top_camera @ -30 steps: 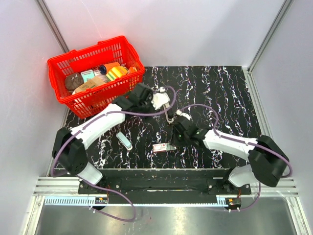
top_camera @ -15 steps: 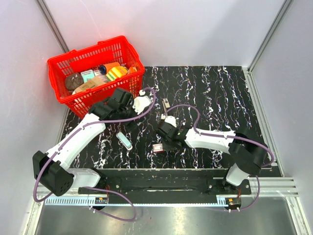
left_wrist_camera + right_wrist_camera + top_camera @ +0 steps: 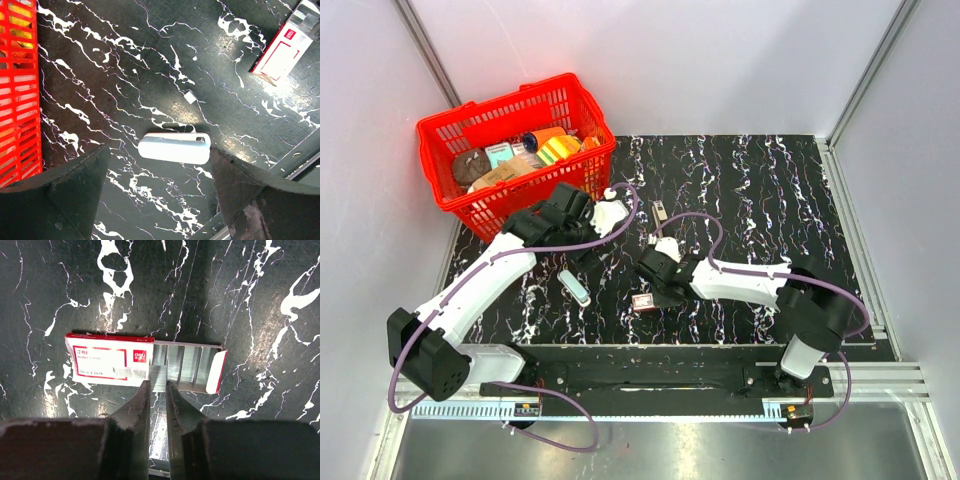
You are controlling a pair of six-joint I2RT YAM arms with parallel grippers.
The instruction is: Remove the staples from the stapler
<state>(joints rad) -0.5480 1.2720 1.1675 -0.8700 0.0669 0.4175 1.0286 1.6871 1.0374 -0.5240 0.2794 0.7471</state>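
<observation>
The stapler [image 3: 661, 210], small, dark and silvery, lies alone on the black marbled table [image 3: 770, 200], beyond both grippers. My right gripper [image 3: 648, 287] [image 3: 157, 385] is shut on a short silvery strip of staples [image 3: 159, 377]. It holds the strip at the open tray [image 3: 187, 362] of a red-and-white staple box [image 3: 643, 301] [image 3: 102, 360]. My left gripper [image 3: 590, 240] [image 3: 160, 167] is open and empty above a pale blue-white bar [image 3: 574, 287] [image 3: 174, 148]. The stapler is not in either wrist view.
A red basket [image 3: 545, 180] full of small goods stands at the back left; its wall shows in the left wrist view [image 3: 17, 100]. The staple box also shows there [image 3: 282, 47], with a tiny white scrap [image 3: 189, 97]. A metal rail [image 3: 650, 355] runs along the near edge.
A second ago the left gripper was near the stapler. Now it lies on the table, the left arm has drawn back left, and the right gripper has moved a little left along the staple box.
</observation>
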